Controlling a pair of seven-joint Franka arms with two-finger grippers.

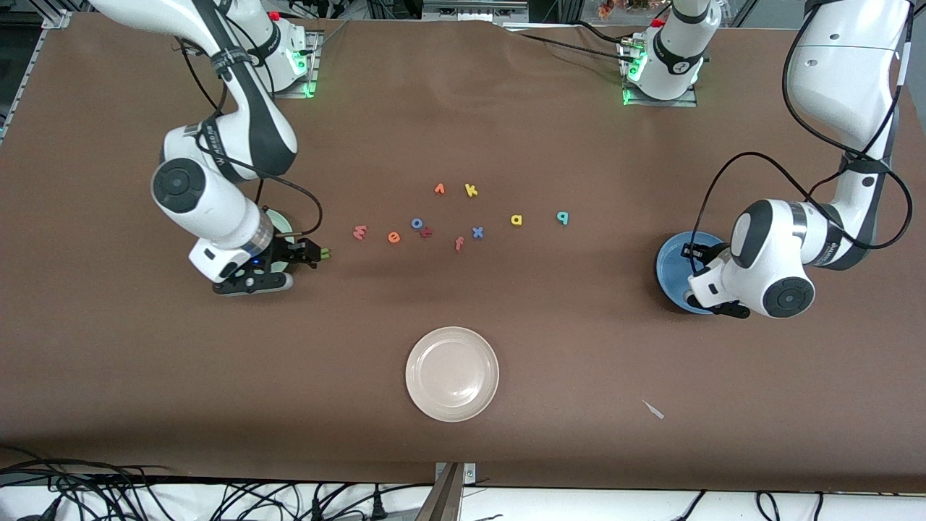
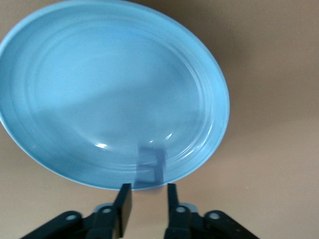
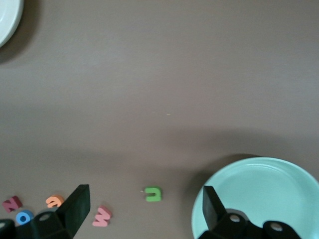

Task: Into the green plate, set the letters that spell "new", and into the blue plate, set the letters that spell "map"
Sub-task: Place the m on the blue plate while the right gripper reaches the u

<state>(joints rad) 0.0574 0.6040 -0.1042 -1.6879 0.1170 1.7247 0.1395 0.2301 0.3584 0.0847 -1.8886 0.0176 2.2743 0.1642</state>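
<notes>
My left gripper (image 2: 148, 188) hangs over the blue plate (image 2: 99, 74) (image 1: 671, 262), open a little with nothing between its fingers. A blurred dark-blue letter, the m (image 2: 149, 168), lies in the plate just inside its rim. My right gripper (image 3: 144, 194) (image 1: 318, 253) is wide open beside the green plate (image 3: 259, 194) (image 1: 283, 223), and the green n (image 3: 153, 193) (image 1: 326, 253) lies on the table between its fingers. In a loose row mid-table lie the pink w (image 1: 359, 232) (image 3: 102, 216), orange e (image 1: 393, 236), yellow a (image 1: 516, 220) and teal p (image 1: 562, 217).
Other letters lie among them: a blue o (image 1: 417, 223), a dark red one (image 1: 427, 232), an orange f (image 1: 459, 243), a blue x (image 1: 477, 232), a yellow k (image 1: 471, 190) and another orange one (image 1: 439, 189). A cream-white plate (image 1: 416, 362) sits nearer the camera.
</notes>
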